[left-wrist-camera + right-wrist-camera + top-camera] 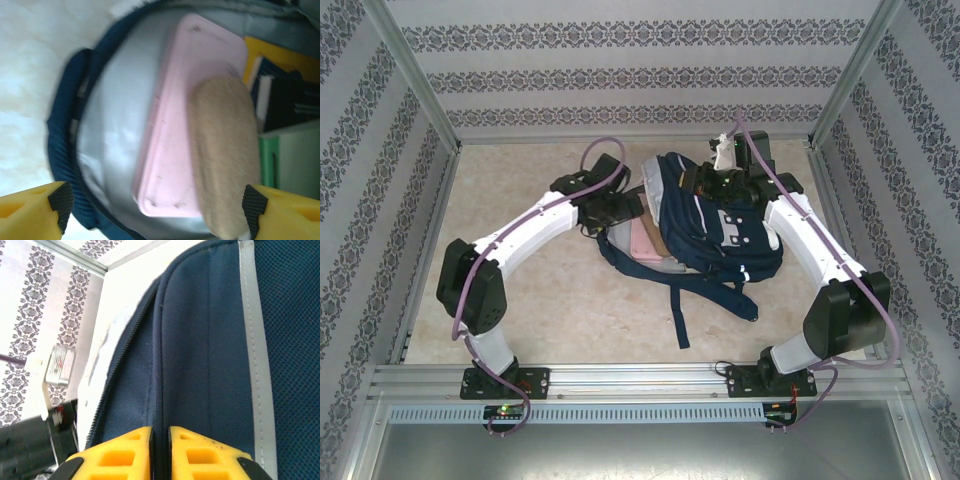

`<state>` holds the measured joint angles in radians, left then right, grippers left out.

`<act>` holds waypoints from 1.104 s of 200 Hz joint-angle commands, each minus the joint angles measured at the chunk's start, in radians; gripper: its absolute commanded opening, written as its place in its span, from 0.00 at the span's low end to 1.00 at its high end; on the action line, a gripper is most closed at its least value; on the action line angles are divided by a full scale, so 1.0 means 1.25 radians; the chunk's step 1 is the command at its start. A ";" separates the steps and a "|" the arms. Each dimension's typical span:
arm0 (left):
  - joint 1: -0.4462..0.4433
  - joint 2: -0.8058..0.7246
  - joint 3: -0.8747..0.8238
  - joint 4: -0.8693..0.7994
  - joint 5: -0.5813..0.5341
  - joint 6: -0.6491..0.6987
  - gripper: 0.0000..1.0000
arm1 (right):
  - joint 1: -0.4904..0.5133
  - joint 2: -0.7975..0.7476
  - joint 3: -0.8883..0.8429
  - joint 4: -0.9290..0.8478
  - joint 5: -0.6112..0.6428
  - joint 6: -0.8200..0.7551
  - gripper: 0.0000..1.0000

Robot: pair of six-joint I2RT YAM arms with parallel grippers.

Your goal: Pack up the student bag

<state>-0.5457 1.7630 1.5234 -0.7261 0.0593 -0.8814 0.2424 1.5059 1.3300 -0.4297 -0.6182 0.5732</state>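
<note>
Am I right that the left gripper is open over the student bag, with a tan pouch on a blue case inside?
No: the case is pink, not blue, as the left wrist view shows. The left gripper is open over the student bag, the tan pouch on that case.
</note>
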 commanded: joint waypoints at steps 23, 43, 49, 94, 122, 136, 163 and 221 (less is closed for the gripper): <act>0.103 0.101 0.012 -0.039 0.034 0.155 0.82 | 0.064 0.016 -0.022 0.037 0.015 -0.012 0.31; 0.125 0.163 0.052 -0.040 0.043 0.223 0.79 | 0.088 0.013 -0.044 0.031 0.037 -0.009 0.40; 0.131 0.184 0.071 -0.047 0.044 0.240 0.79 | 0.094 0.008 -0.054 0.029 0.042 -0.008 0.40; 0.172 0.327 0.210 -0.064 0.094 0.330 0.75 | 0.136 -0.071 -0.163 0.015 0.107 0.012 0.40; 0.189 0.398 0.288 -0.080 0.141 0.345 0.70 | 0.165 -0.148 -0.286 0.042 0.162 0.068 0.38; 0.190 0.418 0.298 -0.068 0.177 0.346 0.65 | 0.192 -0.174 -0.345 0.057 0.196 0.106 0.37; 0.189 0.433 0.275 -0.036 0.237 0.334 0.29 | 0.246 -0.189 -0.430 0.088 0.251 0.153 0.37; 0.245 0.274 0.045 0.044 0.168 0.282 0.00 | 0.218 -0.079 -0.416 0.058 0.341 0.088 0.34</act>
<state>-0.3008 2.1952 1.7264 -0.6682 0.3210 -0.4870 0.5457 1.3277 0.7692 -0.3500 -0.2893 0.7273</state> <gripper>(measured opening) 0.063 0.345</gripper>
